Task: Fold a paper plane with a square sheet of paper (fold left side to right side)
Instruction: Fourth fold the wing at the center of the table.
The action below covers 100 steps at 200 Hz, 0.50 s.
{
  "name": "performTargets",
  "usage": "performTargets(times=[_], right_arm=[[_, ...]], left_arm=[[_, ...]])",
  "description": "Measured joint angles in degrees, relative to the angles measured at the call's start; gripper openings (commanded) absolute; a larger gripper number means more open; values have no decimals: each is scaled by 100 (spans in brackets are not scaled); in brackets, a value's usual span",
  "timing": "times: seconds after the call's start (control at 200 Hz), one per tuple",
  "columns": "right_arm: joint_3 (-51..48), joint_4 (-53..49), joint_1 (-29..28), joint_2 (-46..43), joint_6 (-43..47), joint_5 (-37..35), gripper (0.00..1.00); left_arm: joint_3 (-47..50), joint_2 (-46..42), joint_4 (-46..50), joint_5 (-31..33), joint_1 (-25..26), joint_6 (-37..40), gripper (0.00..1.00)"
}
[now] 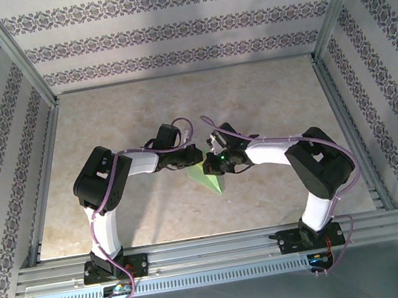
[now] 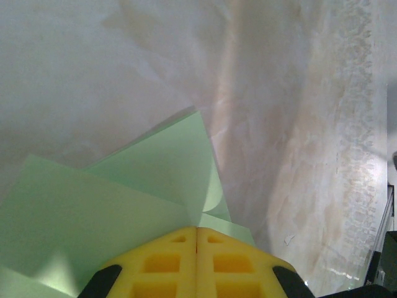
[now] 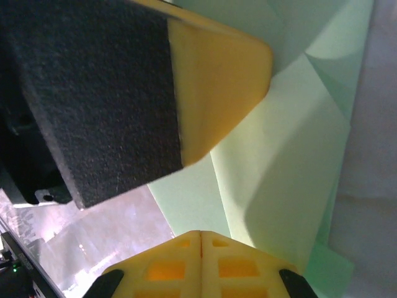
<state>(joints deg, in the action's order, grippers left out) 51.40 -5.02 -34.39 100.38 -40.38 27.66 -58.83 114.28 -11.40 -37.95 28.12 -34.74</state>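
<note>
Top external: a pale green folded paper sheet (image 1: 211,176), thin and matte, lies flat on the beige marbled tabletop (image 1: 267,101) at centre, between the arms, with its sharp tip pointing toward the bases. The left gripper (image 1: 194,159) and right gripper (image 1: 220,163) both meet over its far edge, too small here to read the jaws. Left wrist: the left gripper (image 2: 197,231) has its yellow fingers pressed together, seam closed. Layered green flaps fan out right at the tips, and one layer curls up slightly. Cannot tell whether any paper is pinched inside. Right wrist: the right gripper (image 3: 201,234) also has its fingers closed tight, low over the sheet. A yellow-tipped, black-padded finger (image 3: 217,81) of the other arm sits over the paper opposite. Creases and overlapping layers are visible. Handling judgement: very light, limp, slides easily on the smooth table, tears or crumples if dragged. Best taken by a loose flap edge or corner while the other arm pins the body flat.
</note>
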Motion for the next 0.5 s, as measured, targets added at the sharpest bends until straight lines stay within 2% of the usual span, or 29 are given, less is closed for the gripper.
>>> performTargets(times=[0.5], right_arm=[[177,179,0,446,0,-166,0]], left_arm=[[0,0,0,4,0,0,0]])
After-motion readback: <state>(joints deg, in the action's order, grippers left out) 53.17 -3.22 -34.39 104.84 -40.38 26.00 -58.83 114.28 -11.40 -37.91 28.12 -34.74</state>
